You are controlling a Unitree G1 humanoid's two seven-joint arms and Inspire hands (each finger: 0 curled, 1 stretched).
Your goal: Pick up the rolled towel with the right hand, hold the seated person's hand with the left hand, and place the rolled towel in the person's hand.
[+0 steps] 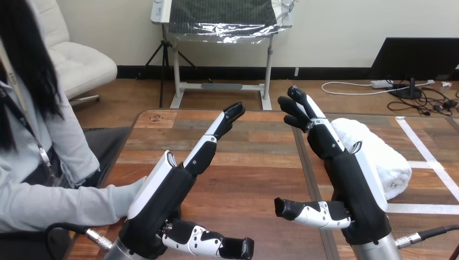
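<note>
Here both hands hang above the wooden table [254,173], fingers straight and released, grasping nothing. The rolled towel [392,162] lies on the table just outside the right hand's [354,184] fingers, partly hidden behind that hand, beside white tape lines [421,146]. The person's sleeve [81,203] reaches behind the left hand [159,200]. A small round mark [156,117] beyond the left fingertips is too small to read.
</note>
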